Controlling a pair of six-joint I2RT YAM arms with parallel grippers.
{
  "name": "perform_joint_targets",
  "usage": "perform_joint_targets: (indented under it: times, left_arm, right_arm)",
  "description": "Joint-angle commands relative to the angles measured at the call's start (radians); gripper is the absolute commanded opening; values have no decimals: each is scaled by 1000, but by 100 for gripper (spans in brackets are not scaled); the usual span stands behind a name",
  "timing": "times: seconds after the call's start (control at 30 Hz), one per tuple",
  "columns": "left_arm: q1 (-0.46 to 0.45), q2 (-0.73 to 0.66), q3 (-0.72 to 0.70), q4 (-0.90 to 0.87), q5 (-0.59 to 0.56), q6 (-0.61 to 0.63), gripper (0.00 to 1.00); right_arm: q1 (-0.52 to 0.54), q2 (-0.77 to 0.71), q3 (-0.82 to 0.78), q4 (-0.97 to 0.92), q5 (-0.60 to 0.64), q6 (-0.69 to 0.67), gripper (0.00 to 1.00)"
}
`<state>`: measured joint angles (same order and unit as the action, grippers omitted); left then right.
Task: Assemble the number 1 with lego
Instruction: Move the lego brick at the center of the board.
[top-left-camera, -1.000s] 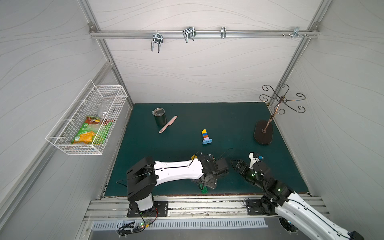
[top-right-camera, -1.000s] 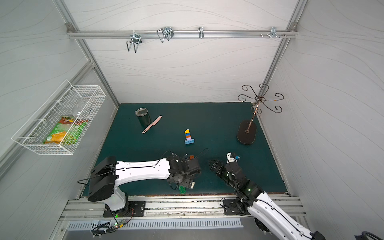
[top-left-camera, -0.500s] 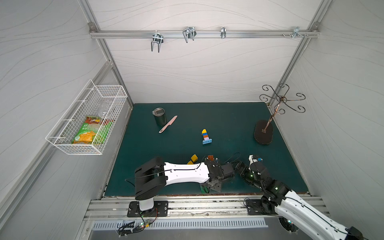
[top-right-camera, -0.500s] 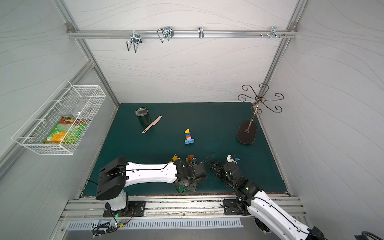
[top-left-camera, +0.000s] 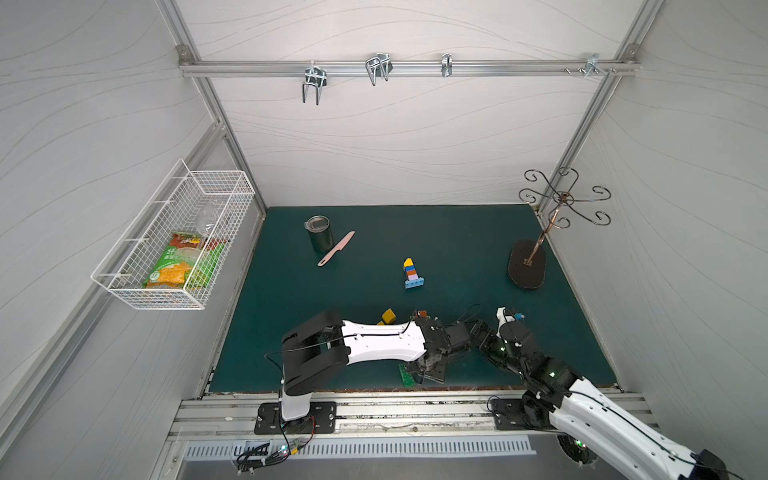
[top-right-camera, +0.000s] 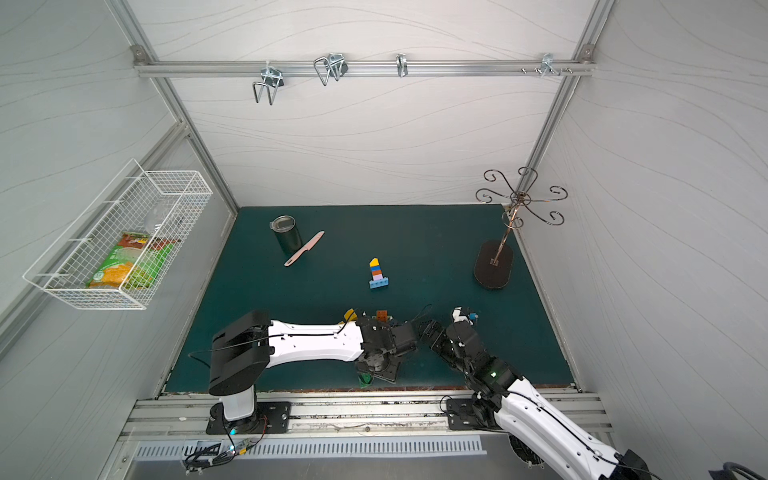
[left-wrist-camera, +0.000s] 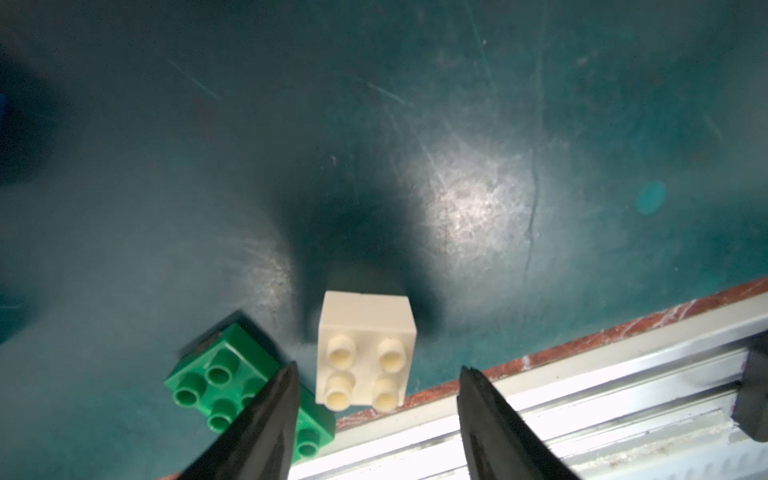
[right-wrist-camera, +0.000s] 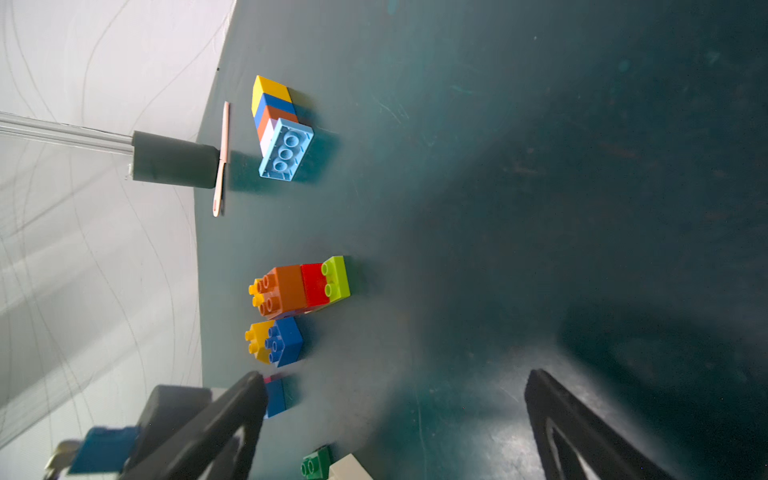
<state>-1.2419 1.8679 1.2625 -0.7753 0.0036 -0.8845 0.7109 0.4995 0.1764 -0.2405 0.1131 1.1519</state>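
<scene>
A white square lego brick (left-wrist-camera: 365, 353) lies studs up on the green mat, right at the front edge. My left gripper (left-wrist-camera: 378, 370) is open around it, and neither fingertip touches it. A green lego brick (left-wrist-camera: 220, 374) lies beside it, partly under one finger (left-wrist-camera: 266, 419). In both top views the left gripper (top-left-camera: 428, 370) points down at the white brick. A stack (top-left-camera: 411, 272) of yellow, blue, orange and lilac bricks on a light blue base lies mid-mat. My right gripper (right-wrist-camera: 395, 382) hangs wide open over bare mat, empty.
Loose bricks lie behind the arms: an orange, red and lime cluster (right-wrist-camera: 303, 286), a yellow and blue pair (right-wrist-camera: 274, 340), a blue one (right-wrist-camera: 276, 397). A dark tumbler (top-left-camera: 319, 235), a pink knife (top-left-camera: 336, 248) and a hook stand (top-left-camera: 527, 264) are further back. The metal rail (left-wrist-camera: 582, 374) borders the mat.
My left arm has reached further right and toward the front edge, and its jaws have narrowed around the white brick. The right arm has shifted slightly.
</scene>
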Motion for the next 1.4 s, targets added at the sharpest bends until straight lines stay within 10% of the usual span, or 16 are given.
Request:
perform_joint_targets:
  times: [0.0,0.33,1.07,1.37]
  left_arm:
    - [13,28,26,21,25,25,66]
    - [42,53,29,30,51,38,60]
    - [134,74,74,-4,36,7,16]
    - [150,118,131,-34,25,-15,16]
  right_arm:
    - [-5,-9,6,9,3,-10,99]
    - [-5,-6,3,12,3,-10,99]
    - [-5,-3,3,13,3,-10,99]
    - [-5,-1,2,20,4,-11,99]
